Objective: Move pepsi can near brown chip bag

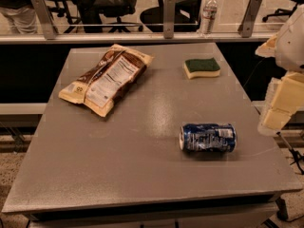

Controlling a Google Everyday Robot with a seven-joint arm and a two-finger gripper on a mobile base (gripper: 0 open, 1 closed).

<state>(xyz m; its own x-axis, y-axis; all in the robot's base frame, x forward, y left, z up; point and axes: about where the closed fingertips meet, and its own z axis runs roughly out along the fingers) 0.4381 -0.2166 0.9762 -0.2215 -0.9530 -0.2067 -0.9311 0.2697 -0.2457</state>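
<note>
The pepsi can (207, 137) lies on its side on the grey table (118, 170), right of the middle and towards the front, with its silver end facing left. The brown chip bag (106, 78) lies flat at the back left, its white nutrition panel facing up. The two are well apart. My gripper (277, 112) hangs at the right edge of the view, just off the table's right side, to the right of the can and a little above it. It holds nothing that I can see.
A green-and-yellow sponge (202, 68) lies at the back right of the table. A clear water bottle (208, 14) stands on the ledge behind the table, along a glass rail with metal posts. Office chairs stand beyond the glass.
</note>
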